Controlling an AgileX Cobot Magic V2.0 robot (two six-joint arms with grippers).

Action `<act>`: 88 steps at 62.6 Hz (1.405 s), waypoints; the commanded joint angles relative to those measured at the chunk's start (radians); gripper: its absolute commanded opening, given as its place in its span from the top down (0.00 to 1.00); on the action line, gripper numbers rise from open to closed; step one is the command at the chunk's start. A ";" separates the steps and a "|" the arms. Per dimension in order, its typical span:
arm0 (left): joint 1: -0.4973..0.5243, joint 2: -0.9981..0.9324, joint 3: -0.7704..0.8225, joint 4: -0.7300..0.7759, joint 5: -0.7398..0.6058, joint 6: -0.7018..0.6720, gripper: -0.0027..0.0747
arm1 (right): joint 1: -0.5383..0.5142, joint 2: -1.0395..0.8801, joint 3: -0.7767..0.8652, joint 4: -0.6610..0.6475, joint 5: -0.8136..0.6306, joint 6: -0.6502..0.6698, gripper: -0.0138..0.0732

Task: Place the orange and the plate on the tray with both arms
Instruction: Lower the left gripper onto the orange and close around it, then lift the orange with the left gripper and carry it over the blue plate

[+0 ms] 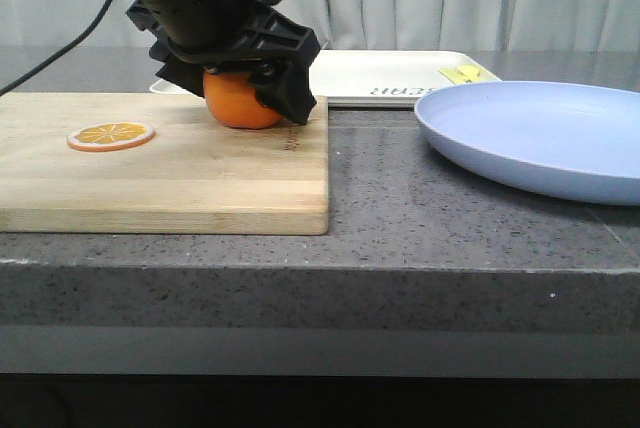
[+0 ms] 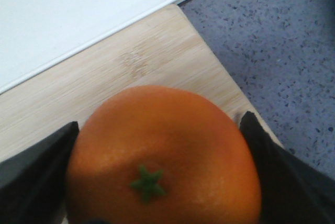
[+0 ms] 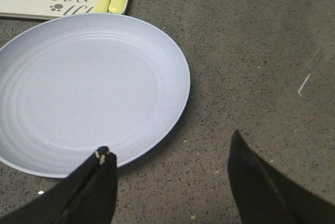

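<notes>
Two arms at work; left gripper is down on the cutting board, its fingers pinching the orange from both sides, stem up in the wrist view; orange sits at the board's far right corner, nr the tray behind; orange slice lies at the board's left; right gripper spread wide above the counter, just beside the plate rim, not touching; plate rests on the counter, in front of the tray.
</notes>
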 commanded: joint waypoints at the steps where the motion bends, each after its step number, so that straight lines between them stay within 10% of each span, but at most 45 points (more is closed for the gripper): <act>1: -0.007 -0.042 -0.036 0.000 -0.054 0.002 0.34 | -0.005 0.010 -0.025 -0.008 -0.059 -0.008 0.29; 88: -0.365 0.330 -0.636 -0.017 -0.038 0.002 0.35 | -0.005 0.010 -0.025 -0.008 -0.054 -0.008 0.29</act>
